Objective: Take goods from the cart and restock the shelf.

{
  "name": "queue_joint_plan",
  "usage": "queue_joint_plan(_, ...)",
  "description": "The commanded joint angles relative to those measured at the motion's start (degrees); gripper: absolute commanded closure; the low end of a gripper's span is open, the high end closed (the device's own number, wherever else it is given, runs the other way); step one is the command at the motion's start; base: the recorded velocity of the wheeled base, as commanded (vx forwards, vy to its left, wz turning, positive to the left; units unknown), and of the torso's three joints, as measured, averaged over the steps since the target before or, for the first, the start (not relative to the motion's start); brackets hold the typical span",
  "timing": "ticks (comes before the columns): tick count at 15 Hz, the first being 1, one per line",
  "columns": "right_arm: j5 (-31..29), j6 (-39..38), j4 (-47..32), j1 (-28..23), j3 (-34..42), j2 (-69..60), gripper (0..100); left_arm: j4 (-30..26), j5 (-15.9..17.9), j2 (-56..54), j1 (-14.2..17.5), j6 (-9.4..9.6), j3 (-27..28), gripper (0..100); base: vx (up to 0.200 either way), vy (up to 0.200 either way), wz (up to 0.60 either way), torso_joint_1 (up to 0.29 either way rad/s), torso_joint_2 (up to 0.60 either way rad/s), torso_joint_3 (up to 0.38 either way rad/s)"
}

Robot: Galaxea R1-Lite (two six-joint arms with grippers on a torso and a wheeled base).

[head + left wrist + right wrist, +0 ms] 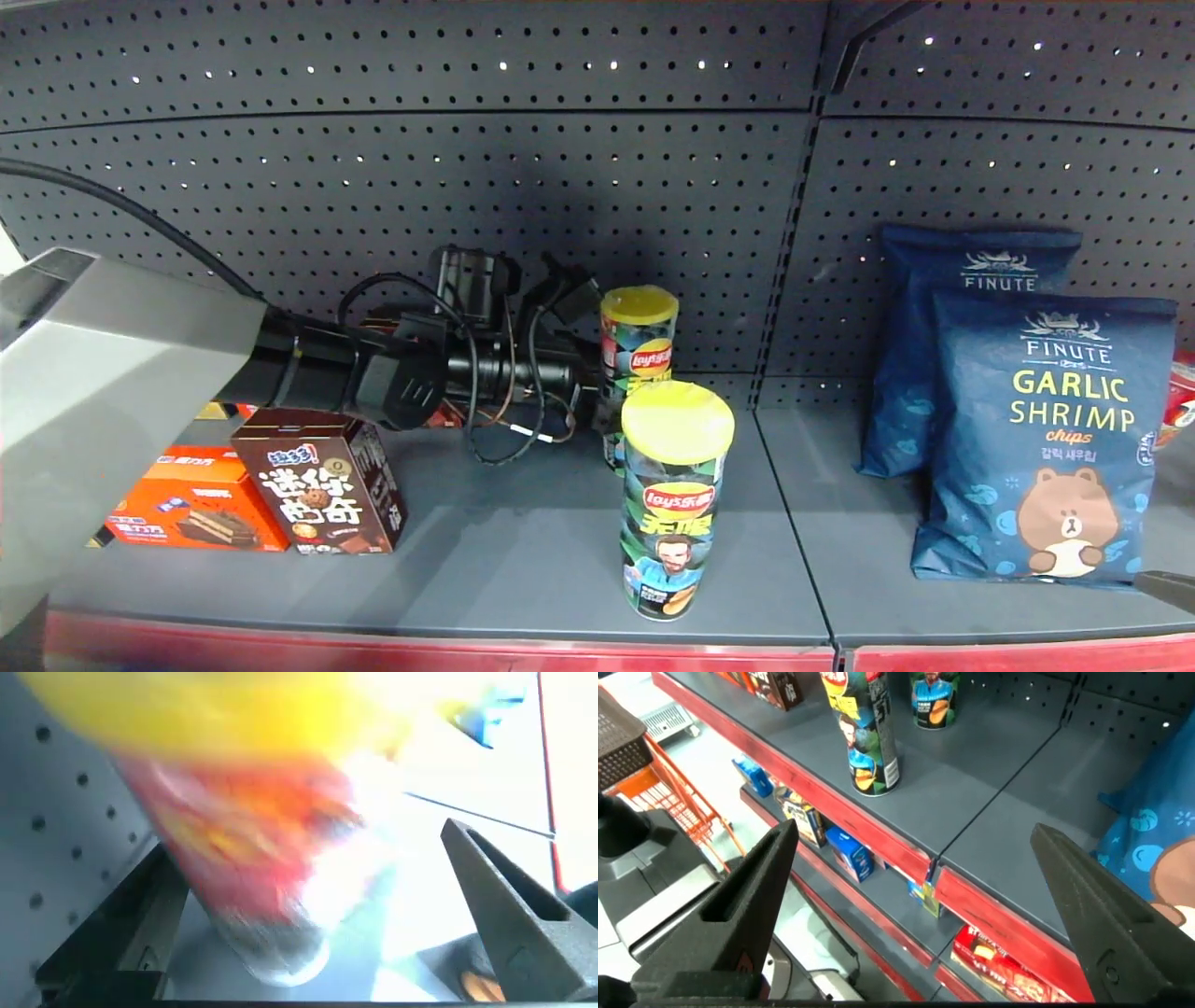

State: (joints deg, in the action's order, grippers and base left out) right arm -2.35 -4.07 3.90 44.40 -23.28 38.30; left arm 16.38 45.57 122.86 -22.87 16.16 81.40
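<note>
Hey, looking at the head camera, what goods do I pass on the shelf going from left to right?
orange box → brown cookie box → front chip can → front blue chips bag. The rear can and the rear bag overlap these, so they are left out.

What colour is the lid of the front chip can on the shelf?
Yellow. The lid shows best in the head view.
</note>
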Motion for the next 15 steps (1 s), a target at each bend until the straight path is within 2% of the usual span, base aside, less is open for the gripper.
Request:
queue_joint_plan(1,-0.02,0.03,0.14,-0.28,-0.36,2.48,0,2.34,-0.13,-5.52,0.63,0.01,-6.87,0,0.0,0.0,0.0,0.0,0.0,0.0)
queue_joint_plan(4,-0.11,-0.59,0.58,-0.63,-3.08,10.65,0,6.82,-0.22,-10.44,2.04,0.01,-18.29,0,0.0,0.0,0.0,0.0,0.0,0.0)
queue_joint_plan(6,-0.72,-0.67,0.14,1.74,-6.77,15.93,0,8.93,-0.92,-12.91,2.92,-0.08,-22.86,0,0.0,0.0,0.0,0.0,0.0,0.0)
queue_joint_plan(9,-3.1,-0.76,0.58,-0.36,-10.29,24.45,0,8.84,-1.62,-15.81,4.15,-0.17,-24.44,0,0.0,0.0,0.0,0.0,0.0,0.0)
queue_joint_plan(11,-2.66,-0.94,1.9,-1.86,-10.64,27.53,0,9.02,-2.15,-15.89,4.24,-0.08,-24.53,0,0.0,0.0,0.0,0.0,0.0,0.0)
queue_joint_plan(13,-2.57,-0.76,6.56,-2.03,-11.52,28.93,0,9.1,-6.63,-16.07,3.71,0.01,-24.62,0,0.0,0.0,0.0,0.0,0.0,0.0)
queue_joint_plan(15,-2.66,-0.76,6.56,-2.21,-11.26,28.85,0,9.1,-9.18,-15.89,3.62,0.01,-24.71,0,0.0,0.0,0.0,0.0,0.0,0.0)
